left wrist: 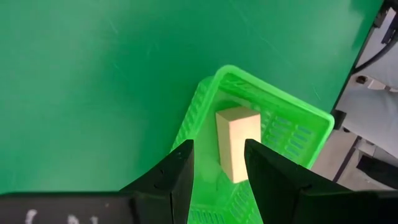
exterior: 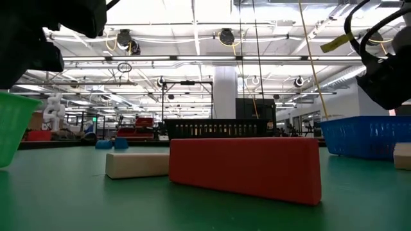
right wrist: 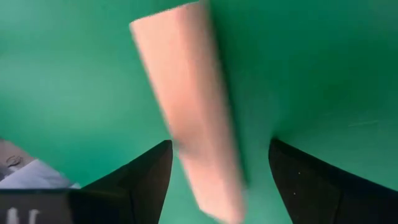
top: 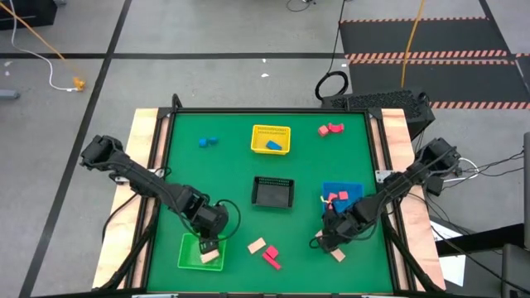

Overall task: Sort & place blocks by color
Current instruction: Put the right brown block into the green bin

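- The mesh basket (top: 272,192) sits mid-bench (top: 232,165); another basket (top: 271,138) lies behind it, holding a block (top: 274,146).
- At the front left corner, a third basket (top: 187,252) holds a bar (left wrist: 237,142), with the left gripper (top: 207,245) above it.
- A fourth basket (top: 348,191) stands to the right, two blocks (top: 335,197) in it.
- The right gripper (top: 331,240) hangs over a bar (top: 338,255) in front of that basket.
- Two bars (top: 265,252) lie between the front baskets.
- Small blocks (top: 207,142) sit back left, others (top: 330,128) back right.

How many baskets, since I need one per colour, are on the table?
4: yellow basket far middle, black basket centre, blue basket right, green basket near left. None appears hidden.
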`<state>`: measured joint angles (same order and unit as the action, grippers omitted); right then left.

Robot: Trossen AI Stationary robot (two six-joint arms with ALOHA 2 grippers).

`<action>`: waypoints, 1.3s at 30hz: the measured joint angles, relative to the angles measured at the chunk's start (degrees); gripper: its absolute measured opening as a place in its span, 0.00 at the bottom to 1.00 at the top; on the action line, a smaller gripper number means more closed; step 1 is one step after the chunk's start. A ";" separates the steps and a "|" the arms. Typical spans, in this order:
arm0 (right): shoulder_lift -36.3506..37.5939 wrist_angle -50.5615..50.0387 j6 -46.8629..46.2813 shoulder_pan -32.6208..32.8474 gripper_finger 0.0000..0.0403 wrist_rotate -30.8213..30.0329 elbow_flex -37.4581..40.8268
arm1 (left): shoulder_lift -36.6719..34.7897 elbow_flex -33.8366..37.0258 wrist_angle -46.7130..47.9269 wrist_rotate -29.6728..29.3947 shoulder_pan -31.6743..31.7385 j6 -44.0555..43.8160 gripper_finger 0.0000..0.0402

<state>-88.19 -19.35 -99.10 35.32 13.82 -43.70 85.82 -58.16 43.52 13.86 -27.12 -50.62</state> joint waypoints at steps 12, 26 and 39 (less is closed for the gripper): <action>-0.14 0.15 0.34 0.14 0.60 -2.94 -1.73 | 0.00 0.01 -0.06 -1.09 0.86 2.52 0.36; -5.04 -2.50 4.23 0.06 0.35 -4.48 -1.94 | 0.00 0.03 -0.04 -4.21 0.85 4.01 0.36; -4.10 4.43 10.29 -0.55 0.32 -6.35 -1.69 | 0.00 0.03 -0.80 -13.55 3.44 4.47 0.36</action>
<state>-92.29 -14.92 -88.81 34.76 7.46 -45.39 85.82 -58.13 42.72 0.31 -23.68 -46.14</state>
